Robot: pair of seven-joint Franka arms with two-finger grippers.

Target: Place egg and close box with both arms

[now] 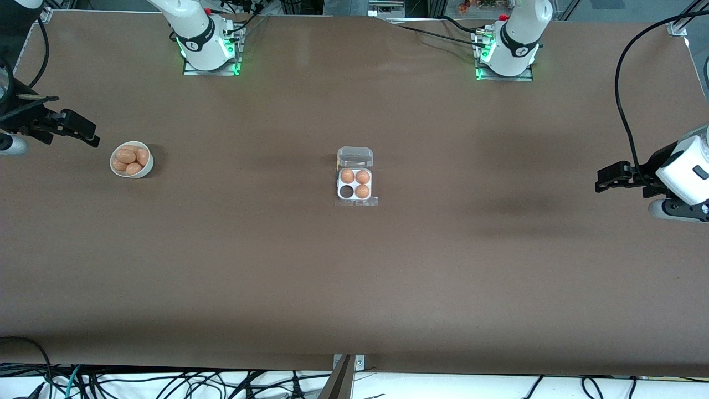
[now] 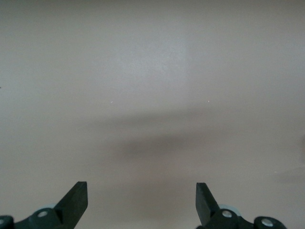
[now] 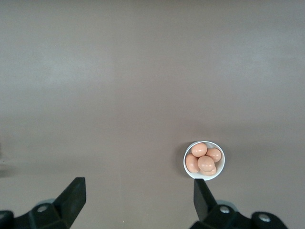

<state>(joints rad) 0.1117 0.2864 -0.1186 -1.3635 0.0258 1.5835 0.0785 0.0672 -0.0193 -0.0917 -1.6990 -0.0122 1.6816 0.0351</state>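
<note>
The eggs (image 1: 130, 159) in the white bowl (image 1: 145, 169), mid-left of the front frame, are smooth, fragile, best pinched lightly across the middle; the box (image 1: 355, 184) sits open at centre, both grippers (image 1: 88, 135) (image 1: 605, 182) empty, fingers spread.

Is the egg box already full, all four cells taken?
No: in the front view the box holds three eggs, and the cell nearest the camera toward the right arm's end is dark and empty.
</note>
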